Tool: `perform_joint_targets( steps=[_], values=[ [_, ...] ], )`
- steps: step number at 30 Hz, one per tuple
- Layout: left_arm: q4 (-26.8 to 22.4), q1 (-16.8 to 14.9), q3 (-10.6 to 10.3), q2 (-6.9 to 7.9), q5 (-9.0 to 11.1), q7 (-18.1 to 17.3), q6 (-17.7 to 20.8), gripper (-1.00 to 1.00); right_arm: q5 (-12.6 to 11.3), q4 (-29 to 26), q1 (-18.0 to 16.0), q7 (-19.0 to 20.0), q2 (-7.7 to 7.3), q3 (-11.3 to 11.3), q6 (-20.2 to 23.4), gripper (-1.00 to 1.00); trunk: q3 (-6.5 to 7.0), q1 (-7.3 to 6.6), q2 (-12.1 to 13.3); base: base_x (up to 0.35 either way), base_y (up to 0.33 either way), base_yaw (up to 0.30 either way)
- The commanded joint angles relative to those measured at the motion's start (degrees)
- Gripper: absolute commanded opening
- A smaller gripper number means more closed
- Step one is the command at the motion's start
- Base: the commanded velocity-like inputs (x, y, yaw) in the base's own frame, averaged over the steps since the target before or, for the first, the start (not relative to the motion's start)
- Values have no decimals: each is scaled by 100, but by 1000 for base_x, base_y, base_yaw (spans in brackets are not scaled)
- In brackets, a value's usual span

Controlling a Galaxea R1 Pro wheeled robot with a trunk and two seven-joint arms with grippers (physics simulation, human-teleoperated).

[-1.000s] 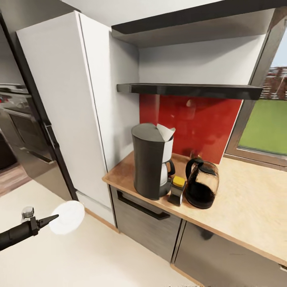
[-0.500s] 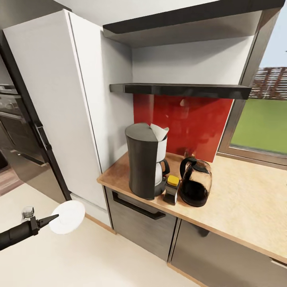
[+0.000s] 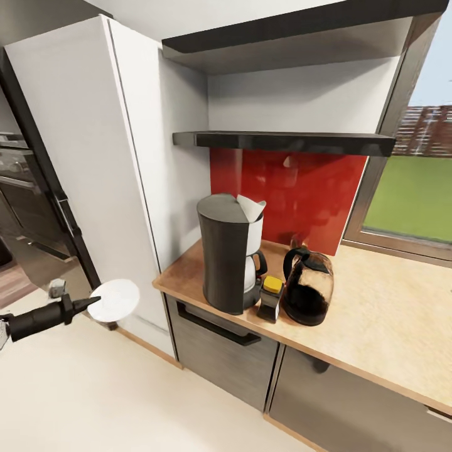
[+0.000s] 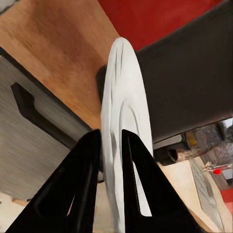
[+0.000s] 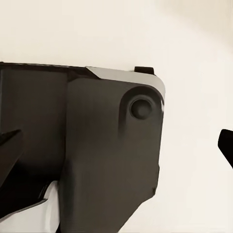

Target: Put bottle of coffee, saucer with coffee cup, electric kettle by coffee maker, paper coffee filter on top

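Saucer [image 3: 114, 299] is clamped by its rim in the left pincer [image 3: 88, 304], out over the floor, well short of the countertop [image 3: 383, 314]. Ahead of that pincer stand the coffee maker [image 3: 229, 254] with filter [image 3: 253, 208] on top, bottle [image 3: 271, 299] and kettle [image 3: 307, 293]. Right pincer: state cannot be told.

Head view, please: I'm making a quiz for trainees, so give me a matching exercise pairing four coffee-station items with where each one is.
Things:
1. thin white paper cone filter
2. small dark glass jar with yellow lid
3. flat round white saucer
4. rounded clear-glass kettle with black handle

Places:
A. gripped by the left gripper, over the floor
B. on the countertop, nearest the window
C. on top of the tall dark grey coffee maker
D. between coffee maker and kettle

Pairs: 1-C, 2-D, 3-A, 4-B
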Motion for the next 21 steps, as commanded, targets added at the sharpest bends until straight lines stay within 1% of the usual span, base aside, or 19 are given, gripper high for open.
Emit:
perform_joint_targets(
  steps=[1, 3, 4, 5, 6, 8, 9, 12, 14, 17, 18, 21],
  values=[
    [-6, -67, 4, -7, 13, 125, 91, -100, 46, 2, -4, 15, -1, -49, -17, 100, -13, 3, -12, 0, 0, -31],
    [-18, -139, 8, -71, 40, 430, 256, -100, 46, 2, -4, 18, -2, -48, -17, 100, -13, 3, -12, 0, 0, -129],
    [-56, -187, 16, -235, 45, 764, 341, -100, 46, 2, -4, 20, -7, -48, -18, 100, -13, 3, -12, 0, 0, -219],
    [-90, -195, 25, -353, 42, 988, 362, -100, 46, 2, -4, 22, -9, -48, -18, 100, -13, 3, -12, 0, 0, -240],
    [-109, -190, 36, -435, 42, 1231, 368, -100, 46, 2, -4, 23, -11, -48, -18, 100, -13, 3, -12, 0, 0, -250],
    [-121, -183, 42, -495, 51, 1538, 368, -100, 46, 2, -4, 19, -11, -48, -18, 100, -13, 3, -12, 0, 0, -256],
    [-130, -175, 45, -540, 53, 1755, 360, -100, 46, 2, -4, 21, -15, -48, -18, 100, -13, 3, -12, 0, 0, -260],
    [-134, -169, 91, -555, 49, 1842, 357, -100, 46, 2, -4, 20, -19, -48, -18, 100, -13, 3, -12, 0, 0, -261],
    [-148, -172, 383, -533, 48, 1861, 356, -100, 46, 5, -4, 22, -17, -41, -18, 100, -13, 3, -12, 0, 0, -262],
    [-199, -207, 597, -471, 48, 1864, 362, -100, 46, 9, -4, 17, -17, -40, -18, 100, -13, 3, -12, 0, 0, -262],
    [-402, -211, 639, -451, 43, 1869, 381, -100, 46, 5, -4, 15, -14, -39, -18, 100, -13, 3, -12, 0, 0, -262],
    [-831, -207, 667, -464, 26, 1966, 409, -100, 46, 6, -4, 15, -12, -39, -18, 100, -13, 3, -12, 0, 0, -200]
  ],
)
